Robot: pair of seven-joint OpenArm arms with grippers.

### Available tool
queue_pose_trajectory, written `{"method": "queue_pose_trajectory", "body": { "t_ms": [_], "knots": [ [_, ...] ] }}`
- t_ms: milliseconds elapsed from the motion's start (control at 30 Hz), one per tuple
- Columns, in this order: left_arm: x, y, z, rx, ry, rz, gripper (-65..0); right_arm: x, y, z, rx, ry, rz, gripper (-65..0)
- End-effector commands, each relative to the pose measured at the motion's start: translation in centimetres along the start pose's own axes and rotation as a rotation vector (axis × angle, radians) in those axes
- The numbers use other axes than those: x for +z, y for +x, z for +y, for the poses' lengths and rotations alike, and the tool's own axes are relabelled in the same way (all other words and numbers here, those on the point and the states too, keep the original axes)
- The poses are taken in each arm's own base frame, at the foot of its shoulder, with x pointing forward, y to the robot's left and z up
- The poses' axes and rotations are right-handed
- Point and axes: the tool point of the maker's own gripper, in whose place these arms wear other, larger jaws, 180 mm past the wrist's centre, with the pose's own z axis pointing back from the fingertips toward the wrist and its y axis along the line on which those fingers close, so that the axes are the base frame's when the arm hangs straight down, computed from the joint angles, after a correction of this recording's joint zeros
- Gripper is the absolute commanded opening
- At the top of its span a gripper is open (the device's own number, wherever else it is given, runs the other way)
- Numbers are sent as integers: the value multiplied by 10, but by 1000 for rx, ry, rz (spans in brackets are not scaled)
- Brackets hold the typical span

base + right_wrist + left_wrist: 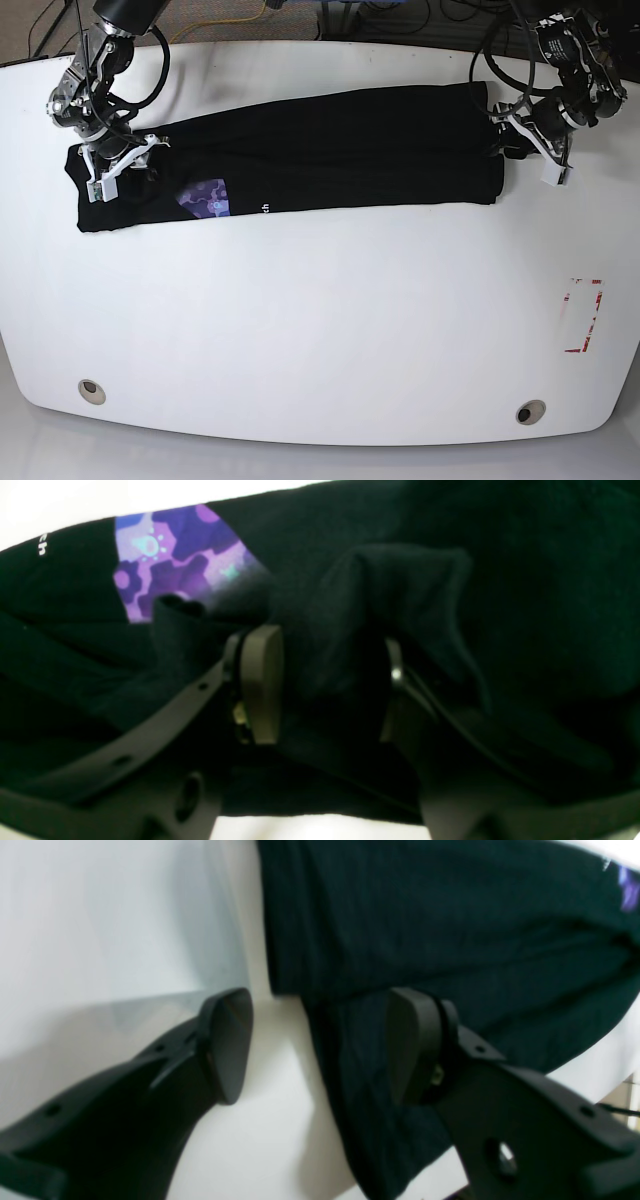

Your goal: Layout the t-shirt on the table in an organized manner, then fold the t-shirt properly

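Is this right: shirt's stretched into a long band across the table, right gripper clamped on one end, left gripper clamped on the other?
Not quite. The left gripper is open, not clamped: the left wrist view shows its fingers apart, with the t-shirt lying loose on the table. The right gripper does pinch fabric.

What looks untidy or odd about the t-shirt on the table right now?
The t-shirt lies as a long folded band across the table, but its print end is bunched where the right gripper pinches a wad of fabric. The left gripper stands open beside the other end.
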Motion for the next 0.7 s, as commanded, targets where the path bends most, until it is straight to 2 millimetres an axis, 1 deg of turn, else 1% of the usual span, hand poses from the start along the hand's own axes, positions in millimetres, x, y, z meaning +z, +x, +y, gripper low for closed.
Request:
{"method": "queue_pose_trajectory", "body": {
  "t_ms": [0, 167, 267, 333, 433, 500, 533, 633, 667],
  "knots": [
    [-2, -3, -3, -13, -9, 22, -258, 2, -17, -5, 18, -25, 89, -401],
    [-10, -8, -16, -36, -44, 52, -258, 2, -17, -5, 16, -22, 86, -403],
    [-15, -22, -25, -48, -68, 95, -260, 2, -17, -5, 16, -22, 86, -403],
    [-17, -25, -31, -61, -82, 108, -260, 2, -17, -5, 16, -22, 86, -403],
    [-19, -26, -34, -67, -90, 116, -274, 2, -17, -4, 14, -20, 84, -403],
    [-20, -27, -34, -65, -92, 116, -342, 2, -17, -4, 14, -20, 84, -403],
    [-20, -26, -34, -65, -92, 113, -389, 2, -17, -4, 14, -20, 84, -403],
    [-20, -25, -33, -66, -88, 113, -558, 2, -17, -4, 14, -20, 84, -403],
    [-21, -25, -33, -68, -89, 114, -599, 2, -17, -4, 14, -20, 84, -403]
  ]
}}
